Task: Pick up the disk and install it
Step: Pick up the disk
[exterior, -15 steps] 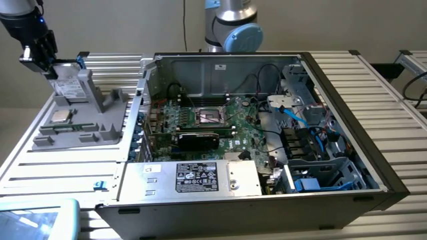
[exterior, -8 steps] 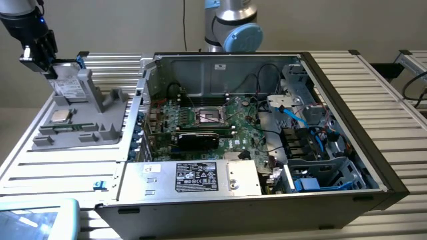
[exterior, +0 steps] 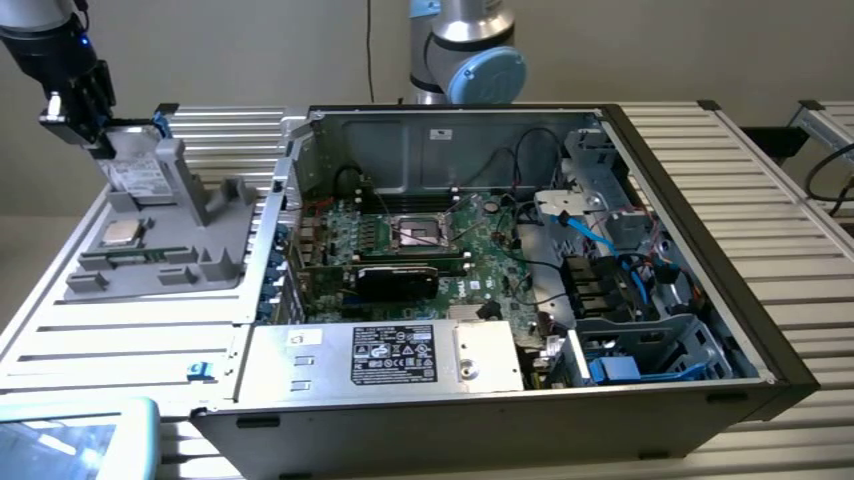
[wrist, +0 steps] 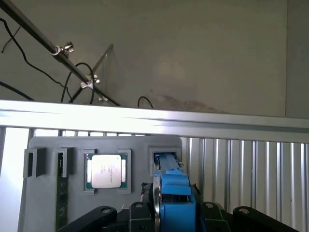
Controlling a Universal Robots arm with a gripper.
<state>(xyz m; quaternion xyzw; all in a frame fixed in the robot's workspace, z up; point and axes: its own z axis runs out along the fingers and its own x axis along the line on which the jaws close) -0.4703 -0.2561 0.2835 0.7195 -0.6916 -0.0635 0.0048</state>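
Observation:
The disk (exterior: 135, 170) stands on edge in a slot at the far end of the grey holder tray (exterior: 160, 255), at the exterior view's left, with a blue tab of its frame showing at its top. My gripper (exterior: 88, 128) comes down on its upper end from above. In the wrist view the blue frame of the disk (wrist: 174, 191) sits between the two black fingers (wrist: 137, 210), which press against its sides. My gripper (wrist: 173, 212) is shut on it. The lower part of the disk is hidden in the slot.
A square silver processor chip (exterior: 123, 232) (wrist: 108, 170) lies in the tray beside the disk. The open computer case (exterior: 694, 150) fills the middle, with the motherboard (exterior: 427, 235), a grey metal box (exterior: 387, 355) at the front and a bay with blue parts (exterior: 641, 345) at the exterior view's right.

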